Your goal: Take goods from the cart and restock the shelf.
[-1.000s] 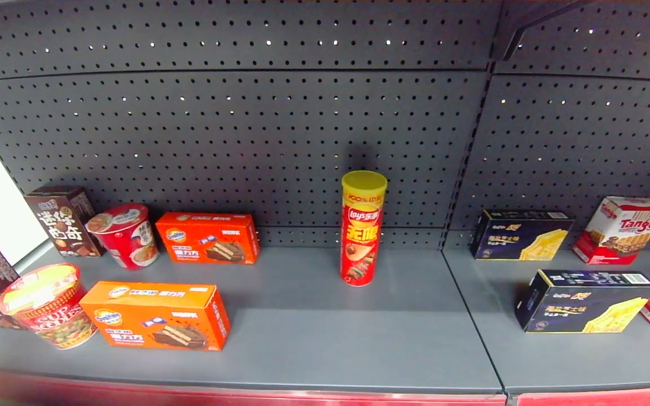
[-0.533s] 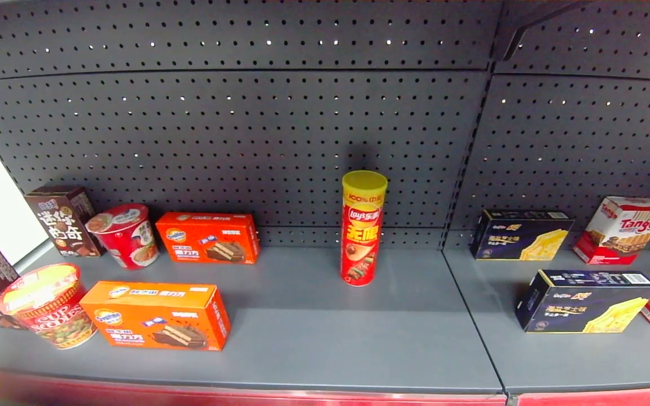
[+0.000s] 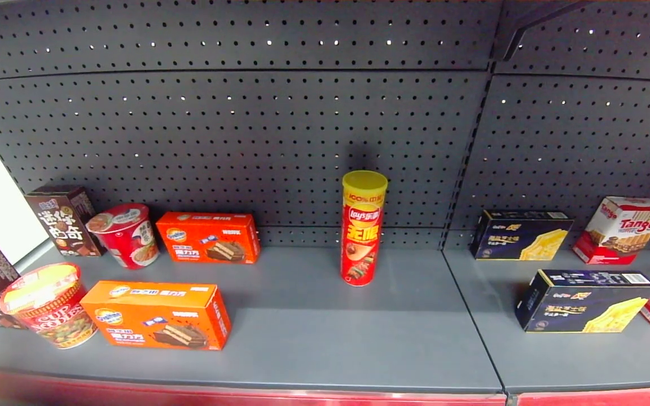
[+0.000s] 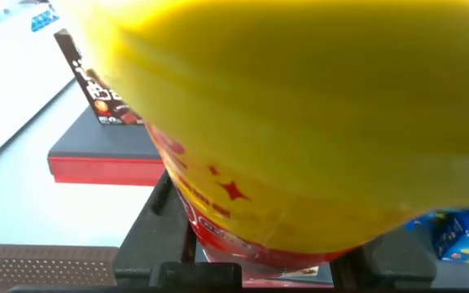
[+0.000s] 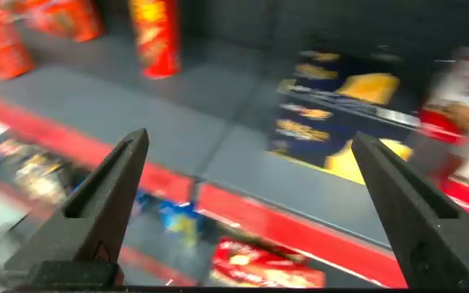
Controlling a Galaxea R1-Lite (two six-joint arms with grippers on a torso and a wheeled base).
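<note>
"The right arm's jaws are looking matt dark grey, two long wedges tapering to blunt tips."

"And the left arm's jaws are showing plain black and angular, with a flat bar [image 4: 200, 273] running across their base."

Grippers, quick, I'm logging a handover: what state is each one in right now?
Left gripper: shut on a red can with a yellow lid.
Right gripper: open, empty, fingers wide apart.

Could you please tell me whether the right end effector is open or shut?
Open: the right end effector has its fingers spread wide with nothing between them; the shelf shows through the gap.
</note>
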